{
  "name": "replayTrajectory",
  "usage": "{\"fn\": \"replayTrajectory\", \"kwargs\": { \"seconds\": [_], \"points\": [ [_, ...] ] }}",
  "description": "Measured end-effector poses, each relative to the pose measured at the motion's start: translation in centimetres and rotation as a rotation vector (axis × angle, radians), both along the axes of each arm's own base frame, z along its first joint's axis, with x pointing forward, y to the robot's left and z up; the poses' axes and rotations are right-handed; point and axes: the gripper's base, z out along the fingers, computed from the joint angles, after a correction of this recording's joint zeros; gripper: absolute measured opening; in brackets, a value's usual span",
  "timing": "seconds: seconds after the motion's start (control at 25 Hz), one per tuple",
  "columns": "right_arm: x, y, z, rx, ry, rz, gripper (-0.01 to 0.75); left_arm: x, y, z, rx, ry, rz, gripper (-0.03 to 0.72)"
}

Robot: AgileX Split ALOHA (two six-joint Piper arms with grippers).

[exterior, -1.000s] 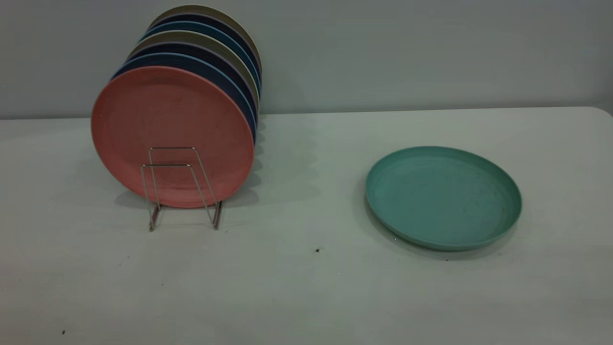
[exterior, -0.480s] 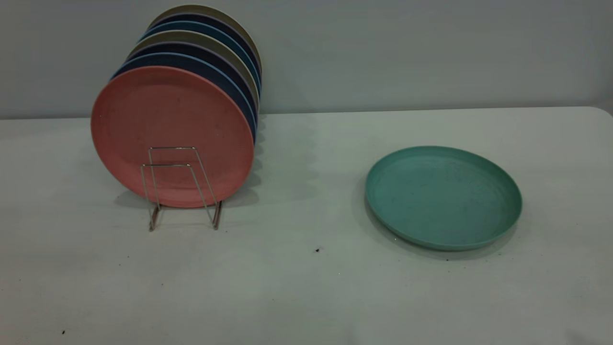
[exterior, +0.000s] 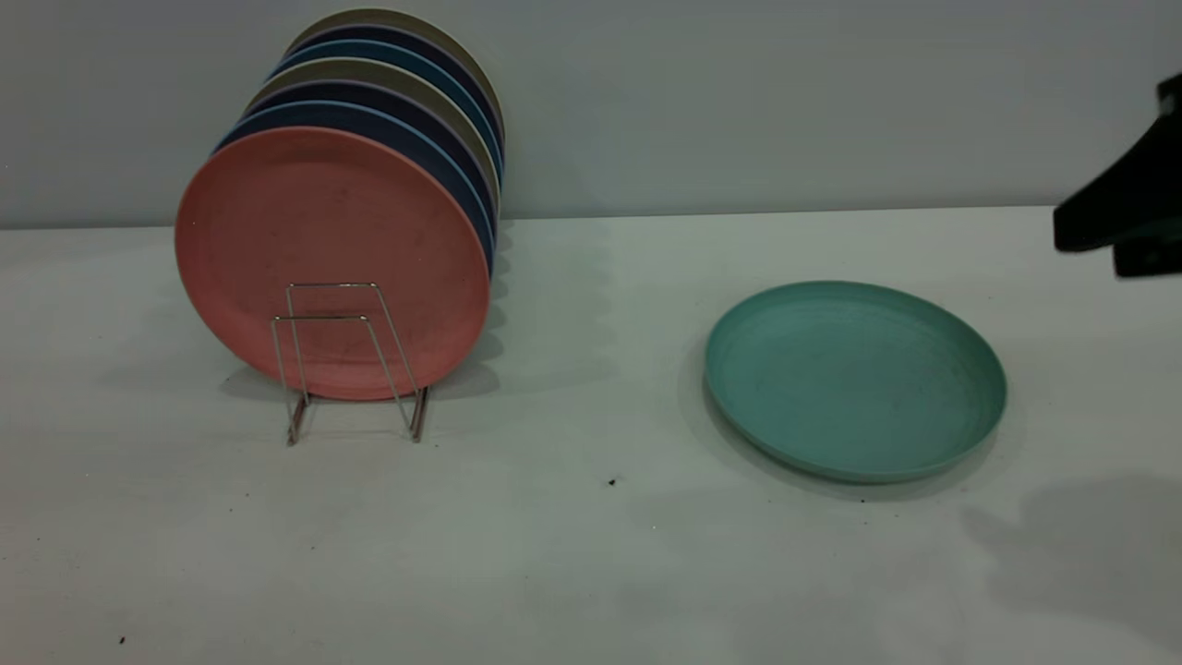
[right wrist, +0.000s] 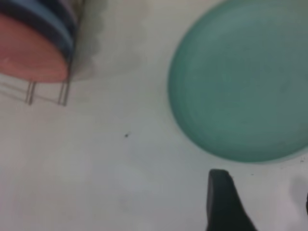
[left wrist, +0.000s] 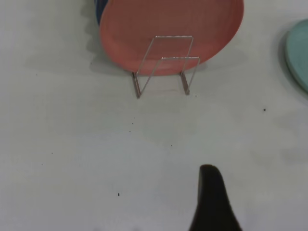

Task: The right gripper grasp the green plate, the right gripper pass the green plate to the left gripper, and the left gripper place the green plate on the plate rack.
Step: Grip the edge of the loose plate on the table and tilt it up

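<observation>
Here the green plate (exterior: pixel 855 380) lies flat on the counter (exterior: pixel 591 554), well apart from the plate rack (exterior: pixel 346 360). The right gripper (exterior: pixel 1122 217) hovers above, untouching; its jaws are part open.

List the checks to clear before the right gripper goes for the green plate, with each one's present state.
1. Green plate lies flat on the table, nothing on it: ok.
2. Right gripper is above and off to the side of the plate, not touching: ok.
3. Right gripper open enough for the rim: ok.
4. Plate rack has free front loops ahead of the pink plate: ok.
5. Left gripper is over bare table facing the rack: ok.
</observation>
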Motion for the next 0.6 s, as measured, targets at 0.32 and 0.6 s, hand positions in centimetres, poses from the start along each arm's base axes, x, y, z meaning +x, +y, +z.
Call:
{"fn": "replayTrajectory", "kwargs": {
  "seconds": [0.32, 0.6],
  "points": [
    [5.1, -4.0, -7.8, 0.085, 0.187, -0.080, 0.425, -0.1, -0.1, -0.1, 0.001, 0.018, -0.010, 0.516],
    [8.0, -4.5, -11.8, 0.125, 0.228, -0.067, 0.425, -0.1, -0.1, -0.1, 0.002, 0.022, -0.012, 0.516]
  ]
}}
